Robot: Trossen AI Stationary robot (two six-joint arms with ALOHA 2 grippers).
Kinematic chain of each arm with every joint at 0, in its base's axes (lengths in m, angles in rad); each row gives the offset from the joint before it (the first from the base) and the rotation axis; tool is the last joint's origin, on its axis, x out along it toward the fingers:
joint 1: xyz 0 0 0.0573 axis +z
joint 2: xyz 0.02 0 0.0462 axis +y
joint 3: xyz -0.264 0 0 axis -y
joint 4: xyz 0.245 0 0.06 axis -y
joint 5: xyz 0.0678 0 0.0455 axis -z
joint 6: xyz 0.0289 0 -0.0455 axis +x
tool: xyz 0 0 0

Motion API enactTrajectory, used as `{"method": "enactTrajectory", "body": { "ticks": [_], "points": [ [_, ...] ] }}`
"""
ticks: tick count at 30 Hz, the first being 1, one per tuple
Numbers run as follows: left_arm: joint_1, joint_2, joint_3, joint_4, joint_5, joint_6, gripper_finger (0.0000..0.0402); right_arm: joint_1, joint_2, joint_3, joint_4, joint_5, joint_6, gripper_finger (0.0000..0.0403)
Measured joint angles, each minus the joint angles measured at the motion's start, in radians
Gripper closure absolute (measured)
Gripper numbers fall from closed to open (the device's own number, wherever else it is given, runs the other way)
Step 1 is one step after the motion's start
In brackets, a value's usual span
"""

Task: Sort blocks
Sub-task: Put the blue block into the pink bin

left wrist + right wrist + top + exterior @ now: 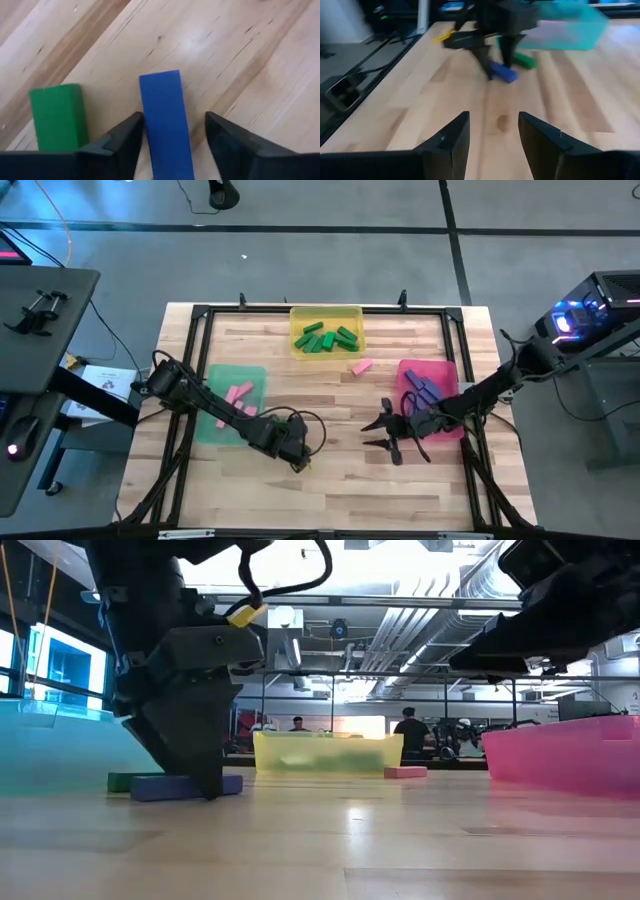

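Observation:
A blue block [165, 120] lies flat on the table near its middle, with a green block [57, 117] flat beside it. My left gripper [172, 145] is open and low over the table, one finger on each side of the blue block's near end; it also shows in the high view [295, 450] and the low view [200, 775]. My right gripper [385, 430] is open and empty, next to the pink tray [445, 375]. From the right wrist view [492, 135] I see the blue block [502, 72] and the green block [525, 61]. My left gripper stands astride the blue block, its fingers pointing down and lying along the block. One finger [125, 142] is right against the block's long side [146, 125]; whether it touches, I cannot tell. The other finger [225, 140] stands apart. The block lies flat on the table.
A yellow tray [352, 312] at the far middle holds several green blocks. A green tray [215, 425] on the left holds pink blocks. The pink tray holds blue-purple blocks. One pink block [362, 366] lies loose on the table between the yellow and pink trays.

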State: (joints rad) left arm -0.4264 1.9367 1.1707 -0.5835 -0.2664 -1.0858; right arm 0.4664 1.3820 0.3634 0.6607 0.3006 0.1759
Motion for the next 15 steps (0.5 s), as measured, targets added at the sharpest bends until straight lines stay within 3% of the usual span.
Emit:
{"method": "enactTrajectory", "body": {
  "ticks": [7, 10, 15],
  "points": [
    [-0.011, 0.013, -0.002, 0.086, -0.102, 0.059, 0.0334, 0.055, 0.119, 0.000, 0.121, -0.023, -0.024, 0.0251],
    [-0.015, 0.018, -0.001, 0.230, -0.201, 0.139, 0.0335, 0.066, 0.174, 0.000, 0.169, -0.019, 0.001, 0.0251],
    [-0.037, 0.016, 0.000, 0.561, -0.278, 0.438, 0.0335, 0.057, 0.245, 0.004, 0.222, -0.015, 0.066, 0.0251]
  ]
}}
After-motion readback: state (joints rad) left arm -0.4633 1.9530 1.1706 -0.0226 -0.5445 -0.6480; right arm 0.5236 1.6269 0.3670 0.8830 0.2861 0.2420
